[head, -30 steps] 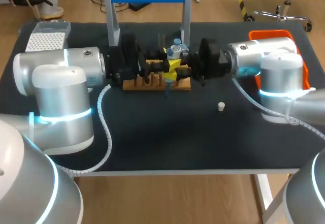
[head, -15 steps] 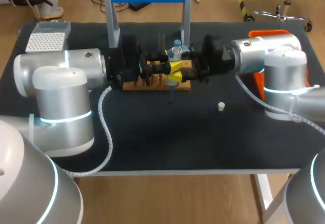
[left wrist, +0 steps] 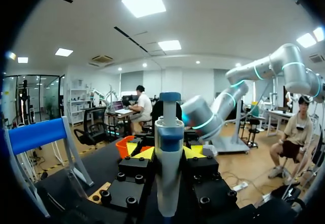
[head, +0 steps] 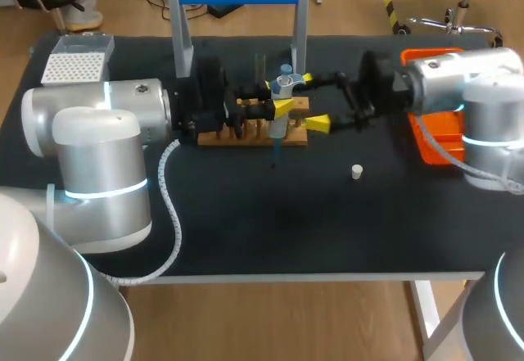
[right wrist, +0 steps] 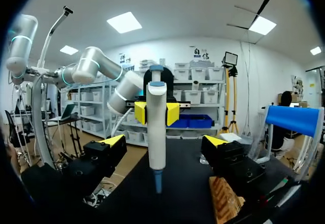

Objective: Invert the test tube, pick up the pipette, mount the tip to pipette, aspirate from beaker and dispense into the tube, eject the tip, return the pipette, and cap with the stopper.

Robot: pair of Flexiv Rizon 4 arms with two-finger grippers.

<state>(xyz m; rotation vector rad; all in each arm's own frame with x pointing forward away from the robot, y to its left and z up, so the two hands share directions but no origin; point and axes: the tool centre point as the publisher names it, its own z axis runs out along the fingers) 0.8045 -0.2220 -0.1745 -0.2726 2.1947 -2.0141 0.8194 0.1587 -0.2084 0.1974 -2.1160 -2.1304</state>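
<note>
Pipette [head: 284,76], white barrel with blue top, stands upright high over the mat, in front of the light wooden test-tube rack [head: 246,137]. It is clamped by the left gripper [head: 281,107], which comes in from the left. The right gripper [head: 312,99] is just off to the right, fingers spread wide, touching nothing. A small white stopper [head: 357,171] lies loose on the mat, in front of the rack and to its right.

Left wrist view: the left gripper [left wrist: 166,152] is closed on the pipette [left wrist: 168,168], with the barrel standing between the two yellow tips.

Right wrist view: the right gripper [right wrist: 164,141] is open. The pipette [right wrist: 155,127] sits ahead of it in the gap, clear of both fingers. The left gripper's yellow pads [right wrist: 140,112] pinch the barrel higher up. A corner of the rack [right wrist: 223,201] shows beside one right finger.

Risks, as judged:
- Only one gripper holds the barrel, so it may slip or tilt if the grip is off-centre.
- The narrow bluish lower end hangs high over the mat in front of the rack, and a low sideways move could strike it.
- The right gripper's open fingers flank the barrel, so a careless swing would clip it.
- The stopper could get knocked away from the rack.
</note>
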